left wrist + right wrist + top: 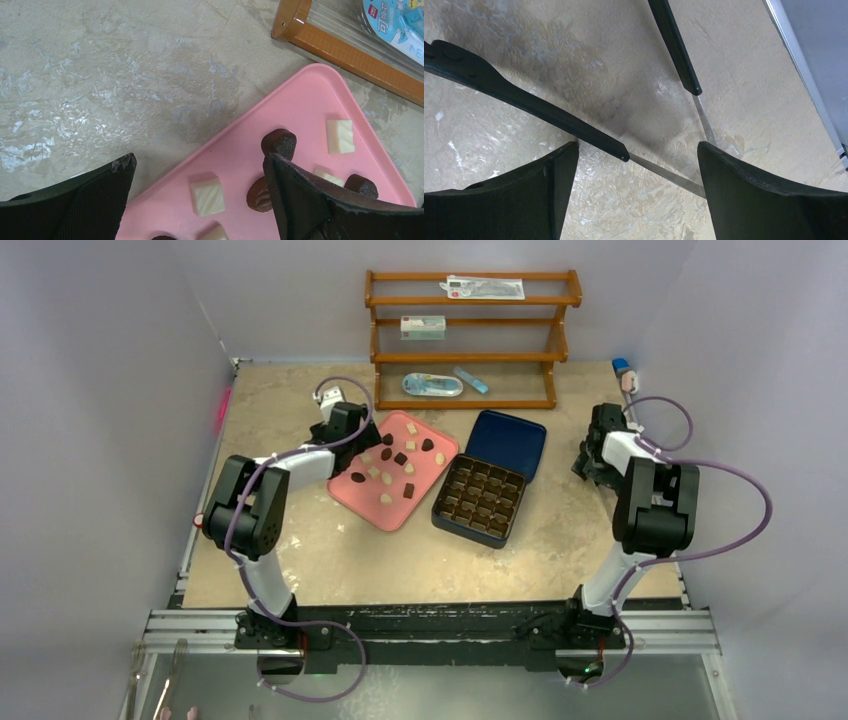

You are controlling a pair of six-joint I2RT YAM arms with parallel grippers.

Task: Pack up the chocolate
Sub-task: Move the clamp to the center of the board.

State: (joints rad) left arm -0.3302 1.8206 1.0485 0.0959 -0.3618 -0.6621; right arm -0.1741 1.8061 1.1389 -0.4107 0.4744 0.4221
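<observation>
Left tool (pixel 199 167): fingers spread wide, holding nothing, above a corner of the pink tray (pixel 310 95).
Right tool (pixel 638 147): fingers wide apart, empty, over black-handled tongs (pixel 549 112) on the surface (pixel 749 75).
Chocolate (pixel 206 195): dark and cream pieces loose on the tray, beside the gridded box (pixel 479 500).
Writing: the packet (pixel 400 20) on the rack (pixel 345 50) shows a red logo and "可", cut off.
Hidden: the left tool's finger covers parts of two pieces.

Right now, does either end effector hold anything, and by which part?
Nothing is held. The left end effector is open above the chocolate on the pink tray. The right end effector is open over the tongs, not closed on them.
</observation>
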